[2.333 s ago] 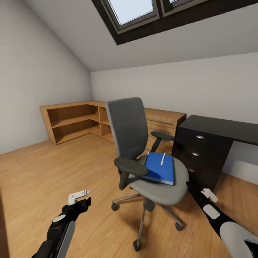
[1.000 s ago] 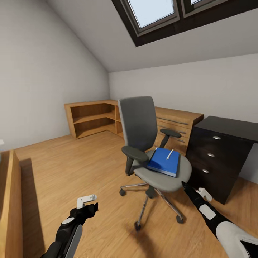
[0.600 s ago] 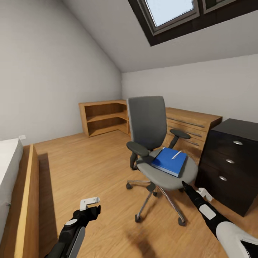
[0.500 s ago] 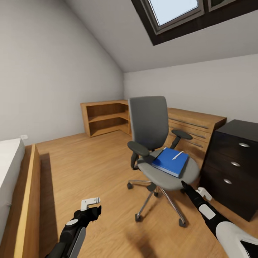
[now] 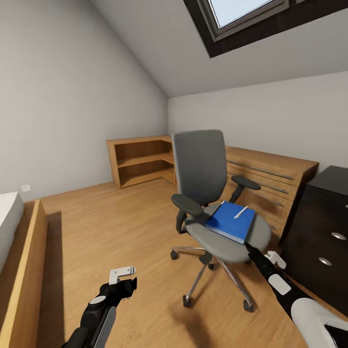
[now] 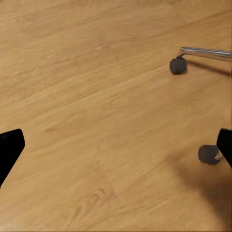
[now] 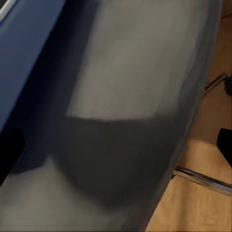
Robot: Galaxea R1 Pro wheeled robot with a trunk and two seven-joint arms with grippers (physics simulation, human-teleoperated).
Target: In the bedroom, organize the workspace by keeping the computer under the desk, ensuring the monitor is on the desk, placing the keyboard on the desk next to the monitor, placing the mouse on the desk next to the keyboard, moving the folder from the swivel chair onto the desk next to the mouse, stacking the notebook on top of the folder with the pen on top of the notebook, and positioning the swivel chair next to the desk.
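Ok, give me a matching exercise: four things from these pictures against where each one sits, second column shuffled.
Things:
1. pen
2. folder
3. chair
4. left gripper

Places:
A. on the chair seat
B. over bare wood floor
C. on top of the folder
D. standing in front of the wood cabinets

Pairs: 1-C, 2-A, 3-D, 4-B
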